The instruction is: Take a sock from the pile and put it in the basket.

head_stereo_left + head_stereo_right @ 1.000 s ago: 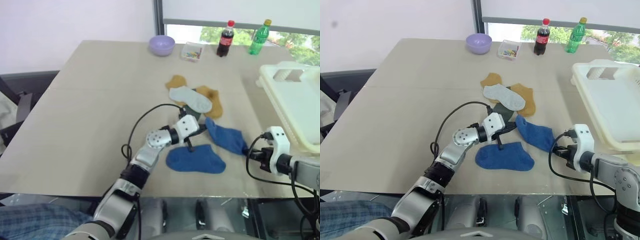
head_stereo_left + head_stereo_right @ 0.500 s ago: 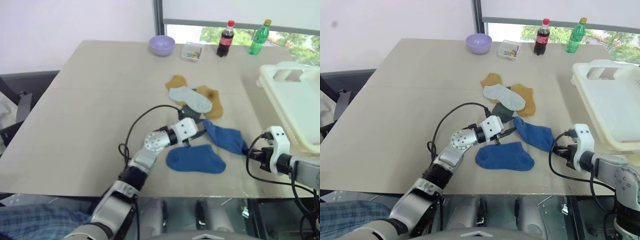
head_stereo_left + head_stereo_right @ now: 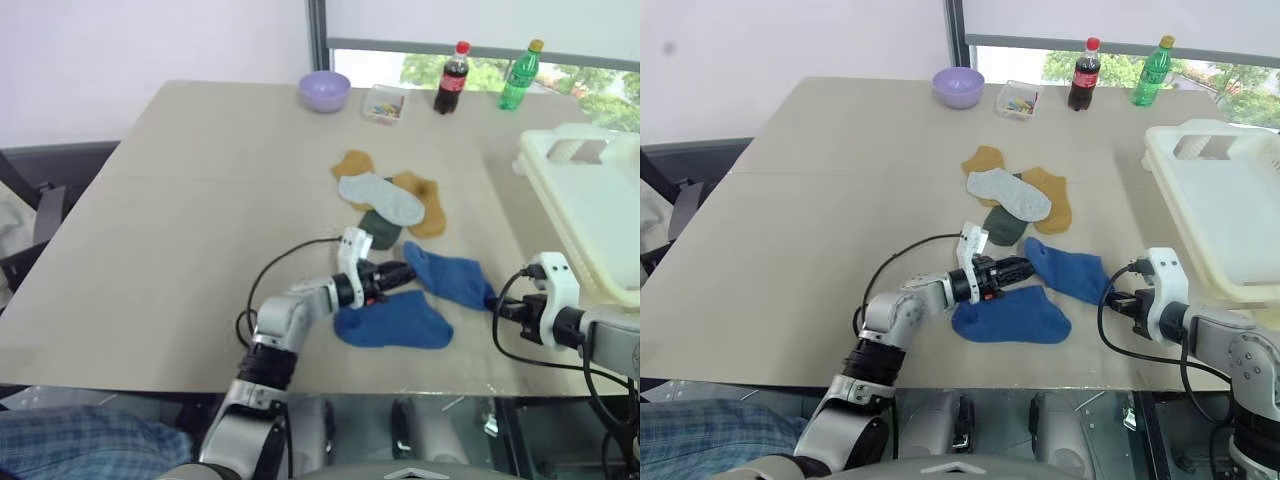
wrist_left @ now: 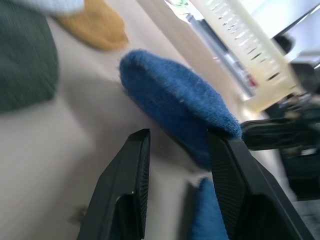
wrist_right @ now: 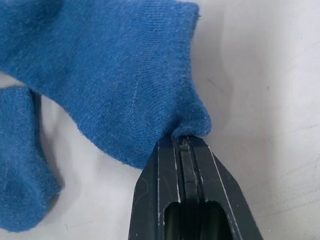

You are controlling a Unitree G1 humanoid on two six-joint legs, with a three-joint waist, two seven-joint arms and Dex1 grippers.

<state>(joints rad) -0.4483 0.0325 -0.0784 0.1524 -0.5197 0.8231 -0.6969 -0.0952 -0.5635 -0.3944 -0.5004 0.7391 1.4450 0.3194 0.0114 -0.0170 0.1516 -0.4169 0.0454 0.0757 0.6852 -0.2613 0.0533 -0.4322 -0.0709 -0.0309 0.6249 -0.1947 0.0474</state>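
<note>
Near the table's front edge, the right gripper [image 5: 182, 142] is pinched together on the edge of a blue sock [image 3: 448, 278]. The left gripper [image 3: 400, 273] lies low, fingers apart and holding nothing, its tips between that sock and a second blue sock [image 3: 392, 321] just below it. Beyond them sits the pile [image 3: 390, 200]: a grey sock over mustard ones, with a dark green one at its near edge. The basket [image 3: 590, 200] stands at the table's right side, well apart from the pile. A lilac bowl [image 3: 324, 90], a small tray [image 3: 384, 103] and two bottles [image 3: 450, 77] line the far edge of the table [image 3: 180, 200] by a window.
</note>
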